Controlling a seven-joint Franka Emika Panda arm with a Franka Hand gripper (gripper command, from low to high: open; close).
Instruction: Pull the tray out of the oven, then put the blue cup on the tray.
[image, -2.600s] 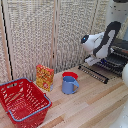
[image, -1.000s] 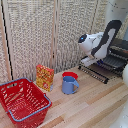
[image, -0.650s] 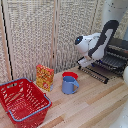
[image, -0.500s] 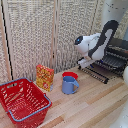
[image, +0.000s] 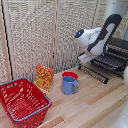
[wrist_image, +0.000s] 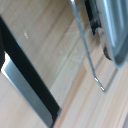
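Observation:
The black oven (image: 120, 46) stands at the exterior view's right edge with its door (image: 93, 72) folded down. The dark wire tray (image: 107, 61) sticks out of it over the door. My gripper (image: 83, 58) hangs in the air just off the tray's near corner, touching nothing, and looks open and empty. The blue cup (image: 69, 85) stands upright on the wooden table, well to the exterior view's left of the gripper and lower. The wrist view is blurred. It shows wood, a thin wire bar (wrist_image: 88, 47) and dark edges.
A shallow red bowl (image: 70, 75) sits right behind the cup. An orange box (image: 44, 77) stands against the slatted wall. A large red basket (image: 22, 101) fills the exterior view's lower left corner.
My arm has drawn back from the tray toward the exterior view's left and risen slightly. The tray has slid further out of the oven; the cup and the other things have stayed put.

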